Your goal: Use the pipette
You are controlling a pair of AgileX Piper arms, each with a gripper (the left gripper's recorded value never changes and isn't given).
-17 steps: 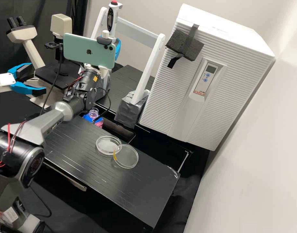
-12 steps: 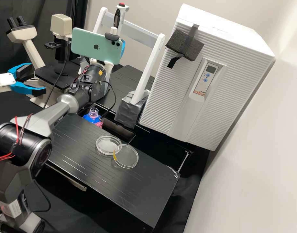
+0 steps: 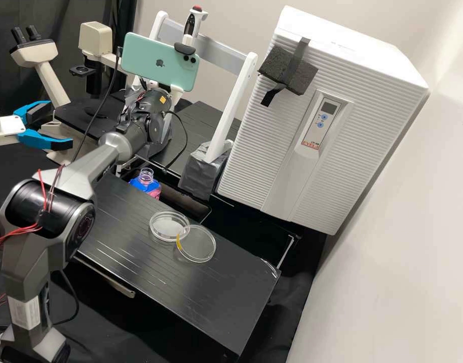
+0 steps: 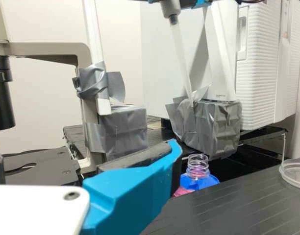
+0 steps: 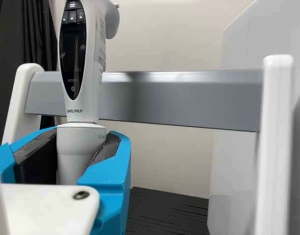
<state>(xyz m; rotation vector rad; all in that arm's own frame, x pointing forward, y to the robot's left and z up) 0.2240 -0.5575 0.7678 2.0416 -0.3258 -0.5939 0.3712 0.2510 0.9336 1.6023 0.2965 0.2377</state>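
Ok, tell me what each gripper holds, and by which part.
Right gripper clamps the pipette by its white lower barrel. Left gripper holds nothing; it is open.

Right end effector (image 5: 74, 156) clamped, left end effector (image 3: 57, 126) spread.

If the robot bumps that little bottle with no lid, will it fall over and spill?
Probably, yes. The bottle looks small and light, so a nudge could tip it. Its neck is open, with coloured liquid inside, so it would likely spill. The black platform edge beside it might steady it a little.
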